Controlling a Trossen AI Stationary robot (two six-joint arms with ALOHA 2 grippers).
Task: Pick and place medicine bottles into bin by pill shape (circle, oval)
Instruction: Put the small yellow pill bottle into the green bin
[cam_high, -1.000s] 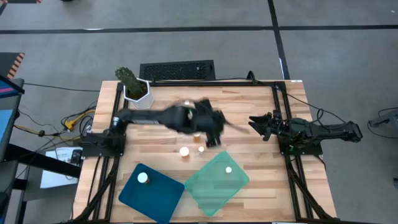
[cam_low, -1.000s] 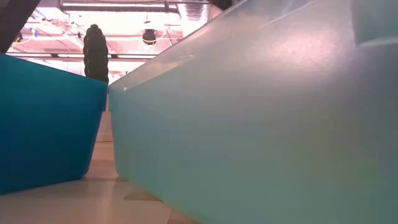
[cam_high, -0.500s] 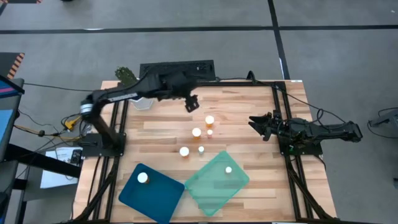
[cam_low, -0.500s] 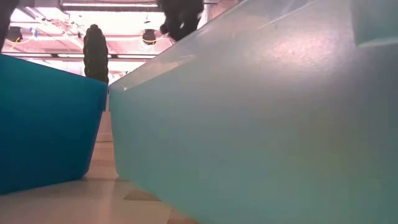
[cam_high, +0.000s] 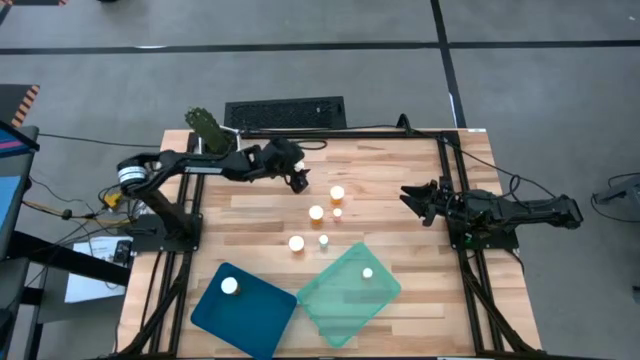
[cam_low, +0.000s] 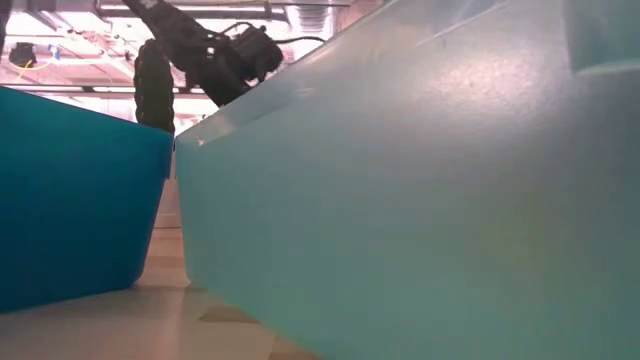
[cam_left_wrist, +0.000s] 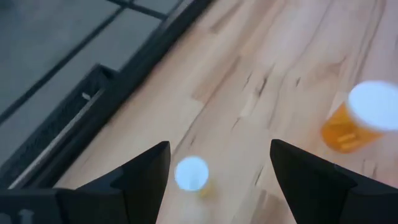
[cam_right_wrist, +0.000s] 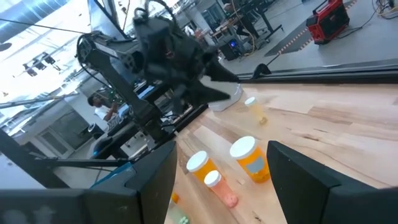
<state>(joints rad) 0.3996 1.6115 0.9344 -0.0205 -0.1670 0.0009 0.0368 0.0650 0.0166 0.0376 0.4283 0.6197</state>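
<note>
Several amber bottles with white caps stand on the wooden table: a wide one, two beside it and two nearer. One bottle stands in the teal tray and one in the blue tray. My left gripper hangs open and empty above the table's far middle. A small bottle shows on the table between its fingers, and the wide bottle off to one side. My right gripper waits open at the right.
A white pot with a green cactus stands at the far left corner, close to my left arm. A black grille lies beyond the far edge. The two trays fill the near middle and block most of the low view.
My left gripper has left the middle of the table above the bottles and swung toward the far left, then settled much lower near the far middle. The bottles it covered now show. My right arm has kept still.
</note>
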